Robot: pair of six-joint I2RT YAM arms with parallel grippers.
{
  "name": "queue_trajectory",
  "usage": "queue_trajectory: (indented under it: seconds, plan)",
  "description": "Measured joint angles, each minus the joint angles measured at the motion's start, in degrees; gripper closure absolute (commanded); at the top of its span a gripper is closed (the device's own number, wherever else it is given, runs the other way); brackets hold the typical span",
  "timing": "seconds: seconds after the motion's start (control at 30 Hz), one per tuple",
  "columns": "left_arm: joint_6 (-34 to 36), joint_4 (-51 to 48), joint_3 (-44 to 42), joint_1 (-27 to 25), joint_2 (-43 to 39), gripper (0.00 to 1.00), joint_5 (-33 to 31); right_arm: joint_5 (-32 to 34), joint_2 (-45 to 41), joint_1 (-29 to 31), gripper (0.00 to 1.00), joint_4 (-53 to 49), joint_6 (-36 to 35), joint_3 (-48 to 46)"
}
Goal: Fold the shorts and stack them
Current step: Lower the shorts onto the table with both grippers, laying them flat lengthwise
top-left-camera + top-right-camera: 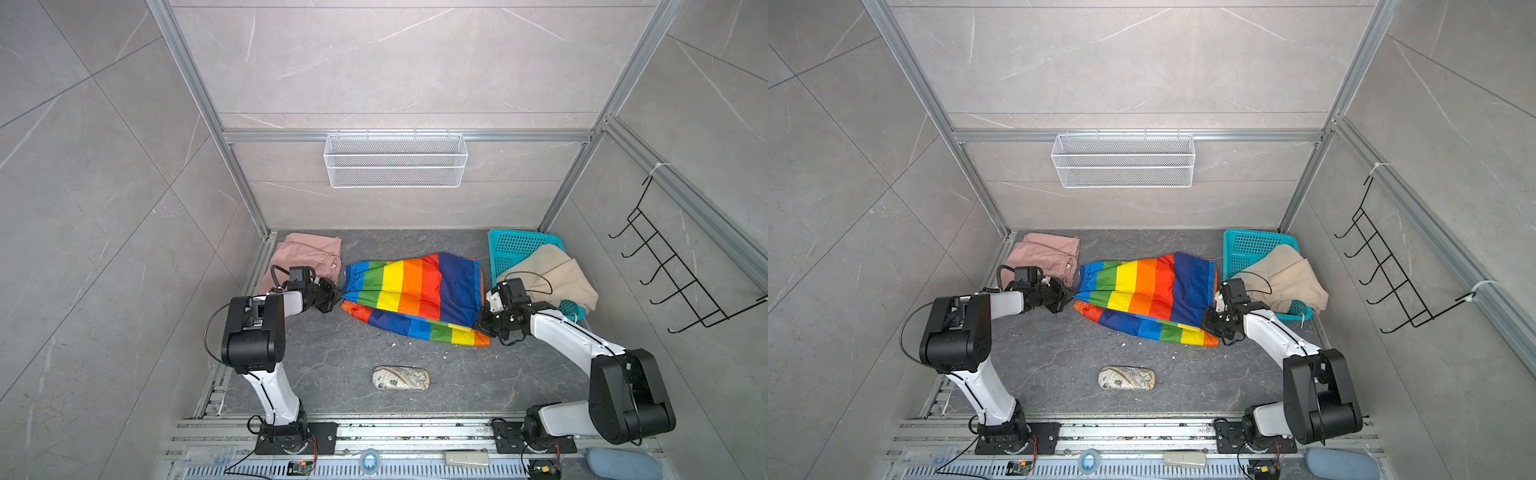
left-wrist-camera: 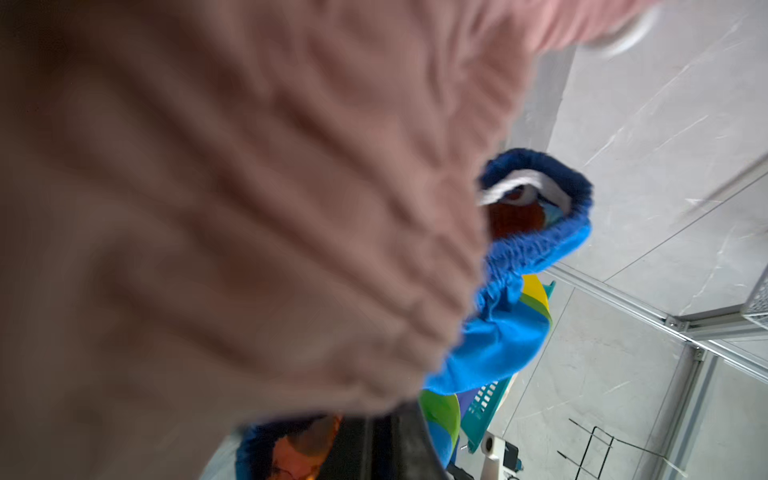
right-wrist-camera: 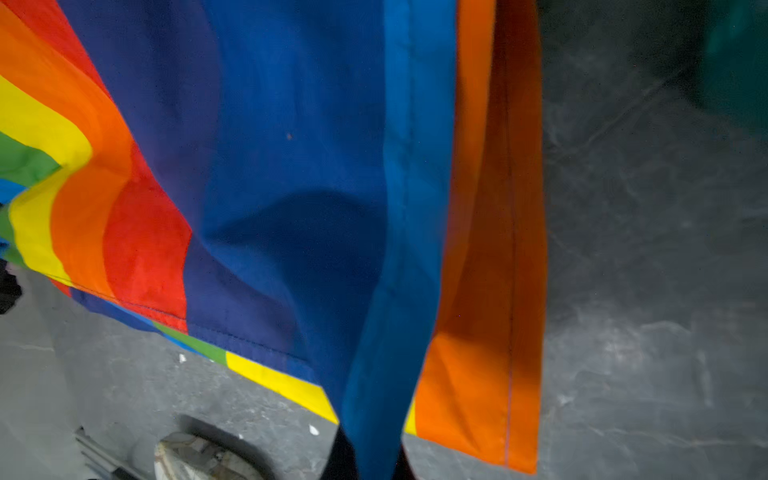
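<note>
Left gripper (image 1: 334,299) at the waistband (image 1: 349,277), right gripper (image 1: 478,322) at the hem (image 1: 477,286), both clamped on the rainbow-striped cloth shorts (image 1: 415,291), should hold it taut for a clean fold.

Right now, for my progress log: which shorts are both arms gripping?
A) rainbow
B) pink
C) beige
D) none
A: the left fingers and right fingers are shut on opposite ends of the rainbow shorts, stretched between them.

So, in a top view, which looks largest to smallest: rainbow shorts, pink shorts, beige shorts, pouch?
rainbow shorts
beige shorts and pink shorts: too alike to rank, both partly hidden
pouch, smallest
</note>
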Motion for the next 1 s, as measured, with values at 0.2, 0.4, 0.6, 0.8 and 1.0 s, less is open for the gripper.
queue_trajectory:
  seconds: [0.2, 0.4, 0.6, 0.8, 1.0]
  plan:
    - [0.1, -1.6, 3.4, 0.0, 0.0, 1.00, 0.1, 0.7, 8.3, 0.0, 1.00, 1.3, -0.2, 5.3]
    - [1.2, -5.9, 13.4, 0.3, -3.5, 1.00, 0.6, 2.2, 2.8, -0.1, 1.00, -2.7, -0.7, 16.6]
    - [2.1, -4.9, 8.7, 0.5, -13.0, 1.00, 1.2, 2.8, -10.4, 0.0, 1.00, -4.3, -1.9, 14.7]
    - [2.6, -3.9, -3.5, 0.8, -11.2, 1.00, 1.1, 2.4, -4.3, 1.1, 1.00, -2.2, -1.4, 1.5]
    - [3.2, -3.4, -8.3, 1.0, -8.5, 1.00, 1.1, 2.2, 1.9, 1.6, 1.00, 1.0, -1.3, -2.5]
